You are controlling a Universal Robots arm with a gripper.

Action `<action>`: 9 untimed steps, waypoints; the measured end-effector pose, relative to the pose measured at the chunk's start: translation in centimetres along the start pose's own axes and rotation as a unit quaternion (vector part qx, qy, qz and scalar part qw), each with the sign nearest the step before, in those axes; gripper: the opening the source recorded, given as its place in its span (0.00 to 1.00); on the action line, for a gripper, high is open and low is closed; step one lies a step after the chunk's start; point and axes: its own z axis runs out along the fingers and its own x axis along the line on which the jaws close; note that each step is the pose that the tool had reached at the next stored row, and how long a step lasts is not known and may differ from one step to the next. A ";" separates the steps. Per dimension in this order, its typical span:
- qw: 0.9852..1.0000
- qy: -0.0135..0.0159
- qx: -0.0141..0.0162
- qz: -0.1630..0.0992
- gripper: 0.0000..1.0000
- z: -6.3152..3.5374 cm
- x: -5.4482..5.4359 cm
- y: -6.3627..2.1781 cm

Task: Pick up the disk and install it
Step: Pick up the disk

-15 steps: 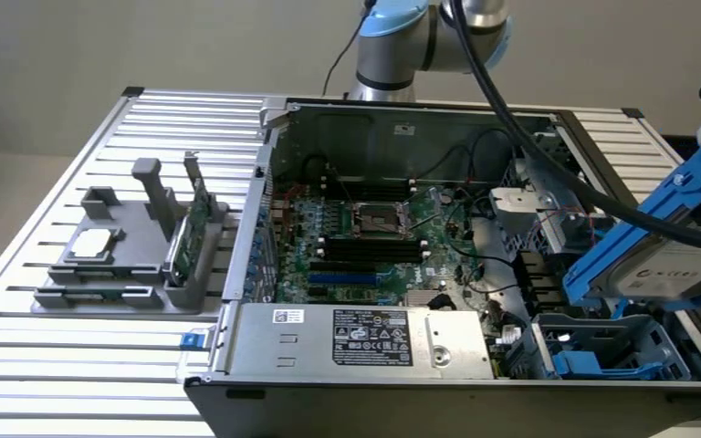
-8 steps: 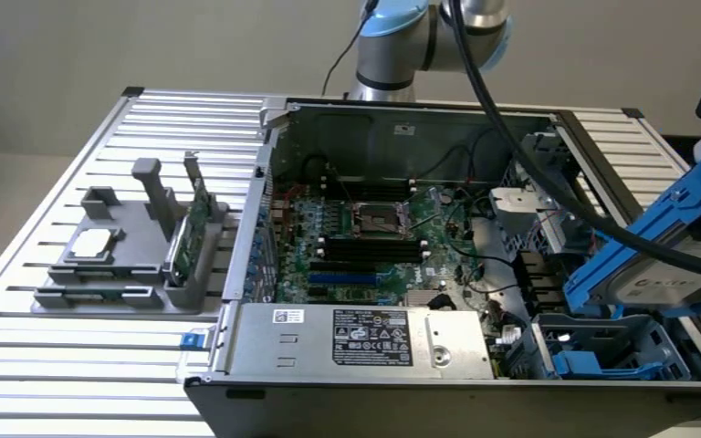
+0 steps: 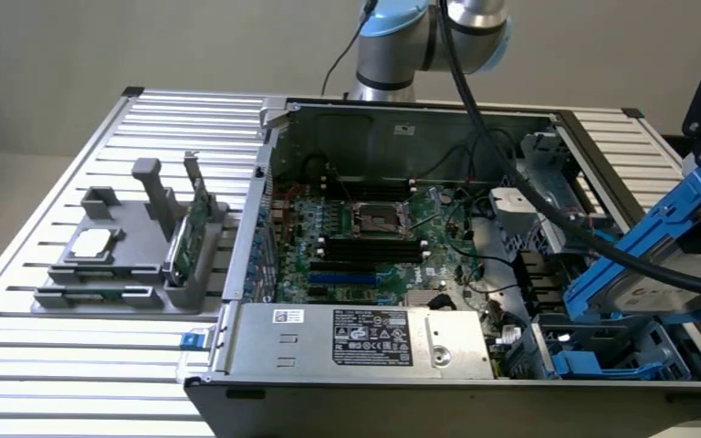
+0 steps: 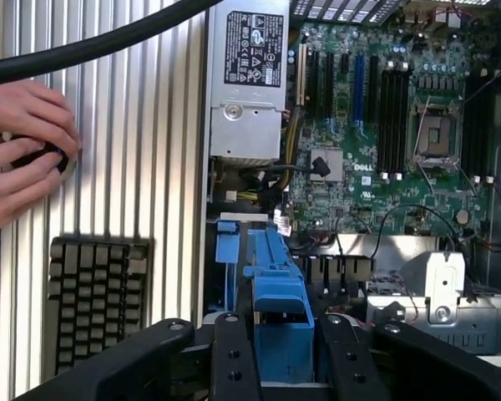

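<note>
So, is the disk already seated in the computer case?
No, the disk hangs tilted in the gripper, above the open computer case on the exterior view's right.

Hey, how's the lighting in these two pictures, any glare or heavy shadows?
Exterior view: soft, even light, no hard shadows, though the computer case is dimmer inside than the slatted table. Wrist view: the table glares pale beside a person's hand, and the black pincer gripping the disk shows as a dark mass.

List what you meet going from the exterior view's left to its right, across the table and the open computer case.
small square chip → upright green circuit card → processor socket → disk in its blue carrier, lifted and tilted above the case
</note>
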 end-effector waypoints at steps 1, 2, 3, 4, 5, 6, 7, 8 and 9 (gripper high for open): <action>1.000 0.001 0.000 0.000 0.33 0.19 0.0 0.21; 1.000 0.001 0.001 0.000 0.33 0.39 0.0 0.36; 1.000 0.002 0.001 0.000 0.33 0.56 0.0 0.45; 1.000 0.003 0.001 0.000 0.33 0.72 -0.1 0.46; 1.000 0.005 0.002 0.000 0.33 0.86 -0.1 0.45; 1.000 0.007 0.002 0.000 0.33 1.01 -0.2 0.44; 1.000 0.008 0.002 0.000 0.33 1.17 -0.3 0.43; 1.000 0.009 0.003 0.000 0.33 1.36 -0.5 0.42; 1.000 0.011 0.003 0.000 0.33 1.52 -0.6 0.40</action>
